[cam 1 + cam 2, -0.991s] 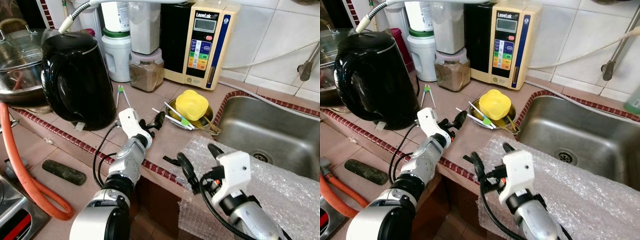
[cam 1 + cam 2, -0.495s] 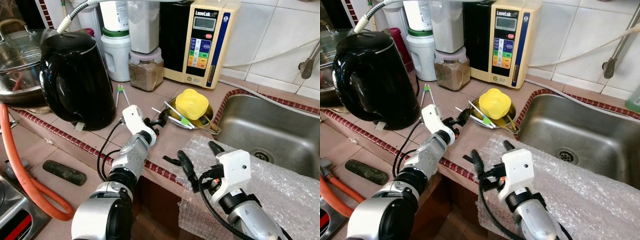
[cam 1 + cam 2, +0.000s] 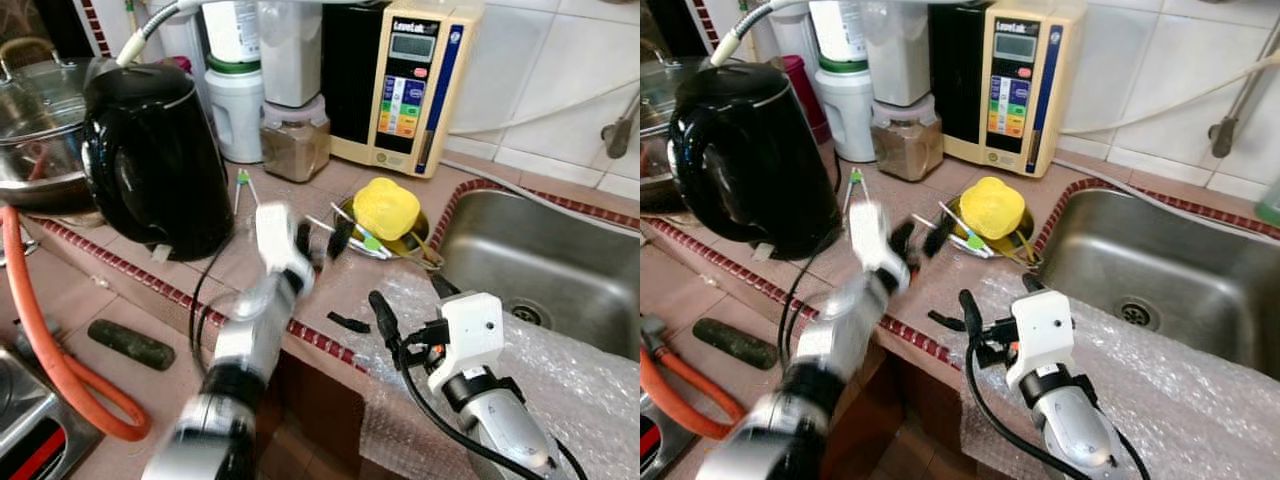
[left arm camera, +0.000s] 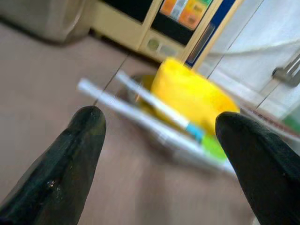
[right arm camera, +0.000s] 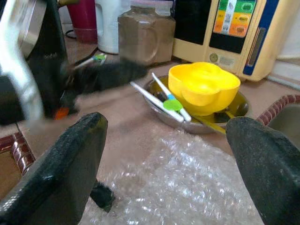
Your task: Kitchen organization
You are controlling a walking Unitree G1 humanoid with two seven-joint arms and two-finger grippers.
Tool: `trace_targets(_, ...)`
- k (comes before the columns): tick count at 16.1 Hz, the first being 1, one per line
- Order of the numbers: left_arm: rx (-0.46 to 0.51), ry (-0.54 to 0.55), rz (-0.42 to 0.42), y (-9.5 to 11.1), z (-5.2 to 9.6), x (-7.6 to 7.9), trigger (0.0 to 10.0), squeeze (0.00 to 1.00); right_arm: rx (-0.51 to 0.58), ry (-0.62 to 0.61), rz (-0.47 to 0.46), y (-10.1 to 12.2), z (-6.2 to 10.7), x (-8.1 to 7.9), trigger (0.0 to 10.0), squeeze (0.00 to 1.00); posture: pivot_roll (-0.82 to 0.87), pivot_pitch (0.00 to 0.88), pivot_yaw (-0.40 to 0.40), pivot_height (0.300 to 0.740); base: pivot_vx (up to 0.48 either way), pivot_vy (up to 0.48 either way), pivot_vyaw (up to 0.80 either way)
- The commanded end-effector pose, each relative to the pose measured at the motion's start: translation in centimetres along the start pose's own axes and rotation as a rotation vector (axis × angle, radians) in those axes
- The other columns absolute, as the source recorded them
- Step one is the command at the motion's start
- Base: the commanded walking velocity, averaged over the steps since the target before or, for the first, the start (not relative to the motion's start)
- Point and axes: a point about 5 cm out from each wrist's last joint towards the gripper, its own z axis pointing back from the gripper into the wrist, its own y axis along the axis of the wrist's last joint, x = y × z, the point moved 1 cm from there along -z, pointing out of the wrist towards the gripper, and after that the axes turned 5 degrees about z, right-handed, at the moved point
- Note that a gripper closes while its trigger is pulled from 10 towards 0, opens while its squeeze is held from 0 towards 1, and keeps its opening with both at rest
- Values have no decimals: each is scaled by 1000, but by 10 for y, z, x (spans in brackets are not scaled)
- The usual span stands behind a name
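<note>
The kitchen was lit evenly and quite brightly, with soft shadows only. The black kettle (image 3: 155, 160) carried pale reflections on its side, and the steel sink (image 3: 560, 265) showed a mild shine. The bubble wrap (image 3: 1160, 385) glittered with many small highlights. In both eye views the left arm (image 3: 255, 320) was strongly smeared by motion blur, while the right gripper (image 3: 410, 310) stayed sharp. The left wrist view was blurred overall; its yellow bowl (image 4: 190, 96) looked soft. In the right wrist view the near fingers (image 5: 65, 173) were fairly sharp.
</note>
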Motion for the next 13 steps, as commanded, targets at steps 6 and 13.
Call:
trace_targets(6,-24,13,-250,4,53,-23,10000,0,-4,-114,-18,-9,0,18,10000,0,-2,0,38,740,0,0,-471)
trace_targets(13,-36,29,-304,6,65,-20,10000,0,16,-85,-1,-7,-3,18,10000,0,6,0,22,740,0,0,-551)
